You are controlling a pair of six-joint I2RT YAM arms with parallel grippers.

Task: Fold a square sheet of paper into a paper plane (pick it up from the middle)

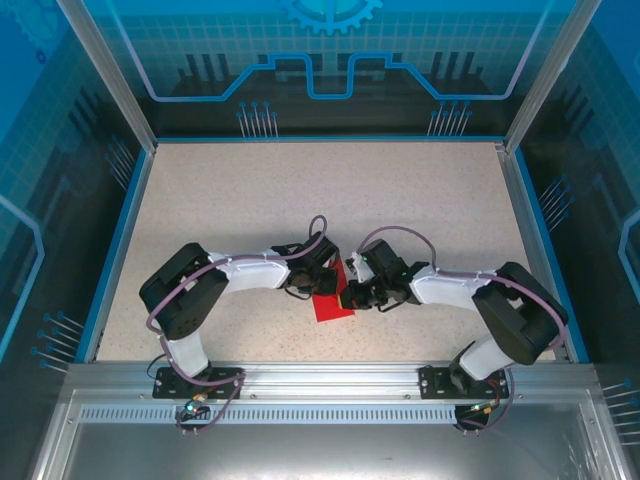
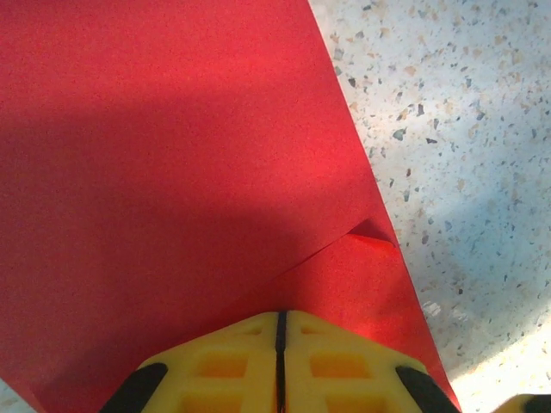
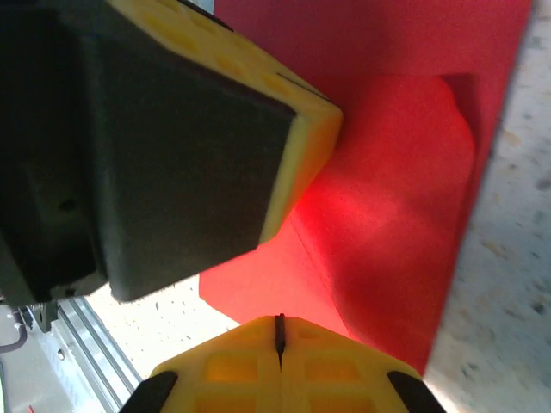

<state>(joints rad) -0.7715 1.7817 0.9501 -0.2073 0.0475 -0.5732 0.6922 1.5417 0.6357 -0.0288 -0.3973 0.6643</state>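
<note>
The square sheet of paper [image 1: 330,306] is bright red and lies partly folded on the speckled table, between both grippers. In the left wrist view the paper [image 2: 172,172] spreads ahead, with a folded flap meeting the tips of my left gripper [image 2: 281,314], whose yellow jaws are pressed together at that flap's edge. My left gripper [image 1: 322,280] comes in from the left. My right gripper [image 1: 351,297] comes from the right, shut, its tips [image 3: 280,320] resting over the paper [image 3: 387,215]. A left finger [image 3: 301,129] stands close above the sheet there.
The speckled table [image 1: 300,200] stretches open behind the grippers, bounded by blue walls. A metal rail [image 1: 320,380] runs along the near edge, some way in front of the paper's near side.
</note>
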